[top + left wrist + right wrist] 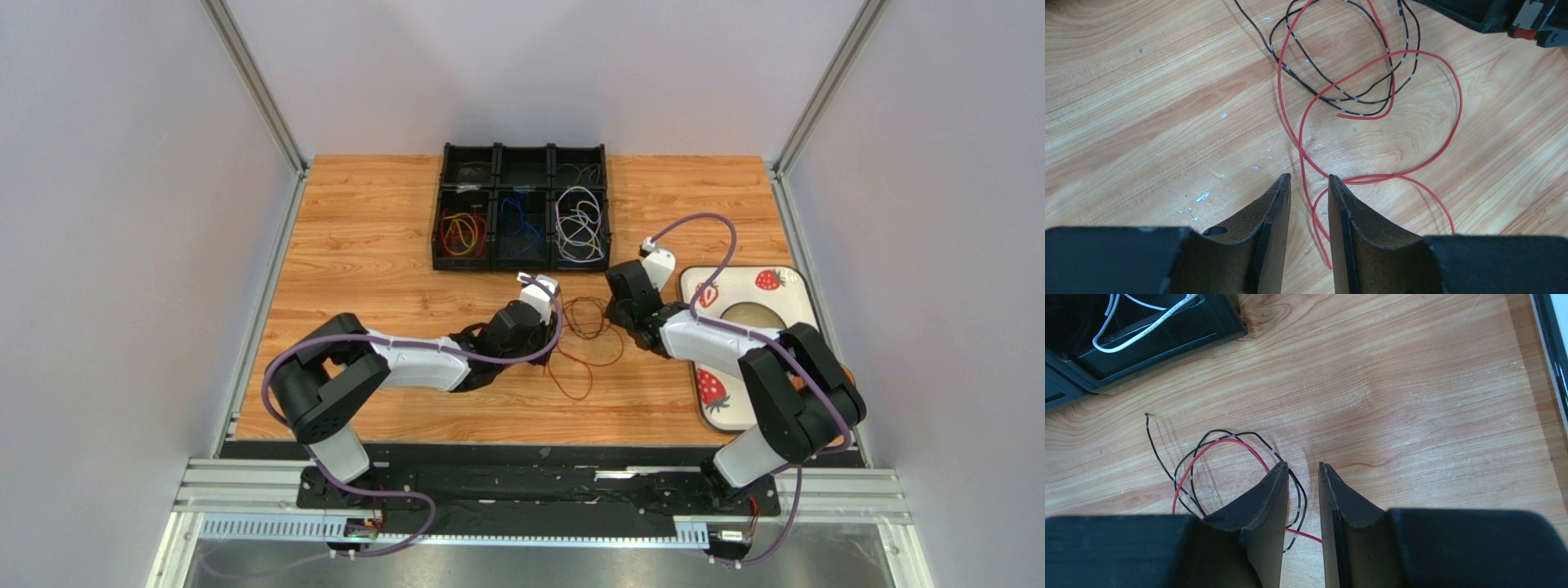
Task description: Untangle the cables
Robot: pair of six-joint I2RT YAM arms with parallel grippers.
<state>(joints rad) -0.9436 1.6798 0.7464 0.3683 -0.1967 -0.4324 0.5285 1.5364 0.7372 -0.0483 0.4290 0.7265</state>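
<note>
- Left claw (1309, 177), narrowly open, straddled the red cable (1461, 110), likely to pinch it.
- Right claw (1301, 465), parted and empty, hovered over the dark cable (1223, 431) near the tray (1198, 337).

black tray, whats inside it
The black tray's near compartments hold red and yellow cables, blue cables and white cables. Far row too dark to tell.
</note>
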